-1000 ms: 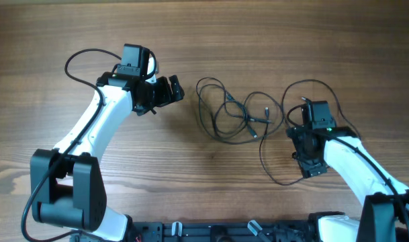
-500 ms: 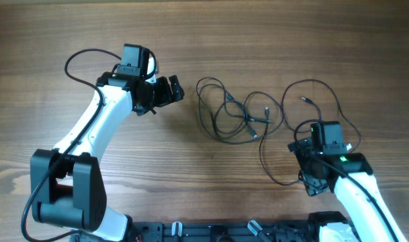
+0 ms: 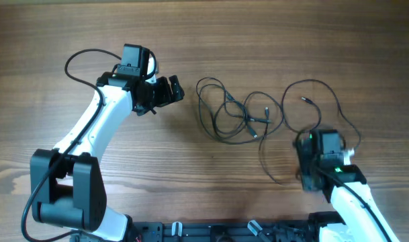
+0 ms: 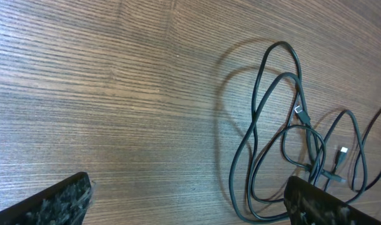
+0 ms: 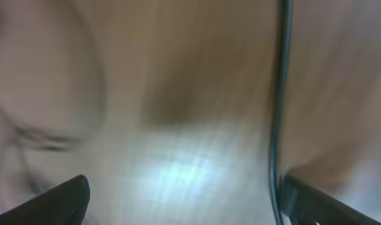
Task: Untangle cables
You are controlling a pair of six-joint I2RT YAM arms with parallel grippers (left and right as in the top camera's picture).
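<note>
The cables (image 3: 244,118) lie in the middle of the bench (image 3: 258,33), in the gap between the two arms. They make a low tangle spread sideways: narrow loops on the left arm's side, a crossing knot in the centre, and a much wider loop on the right arm's side, with one plug tip lying loose inside that loop.

The left fingers (image 3: 171,89) stand wide open and hold nothing. They point across the bench at the narrow loops, which lie off to their right, near but clearly apart. In the left wrist view the tangle sits ahead and toward the right-hand finger rather than centred between the two.

The right fingers (image 3: 309,177) are also spread wide and empty, down at the near edge of the tangle, over the end of the loose strand (image 3: 266,161) that trails out of the knot toward the robot. The right wrist view is badly blurred (it looks very close to the wood), but one dark cord runs lengthwise just inside the right-hand finger, along the fingers rather than across them.

So the right arm looks nearer to a cord. My guess is that it would need to shift sideways to bring that strand between its fingers before closing.
</note>
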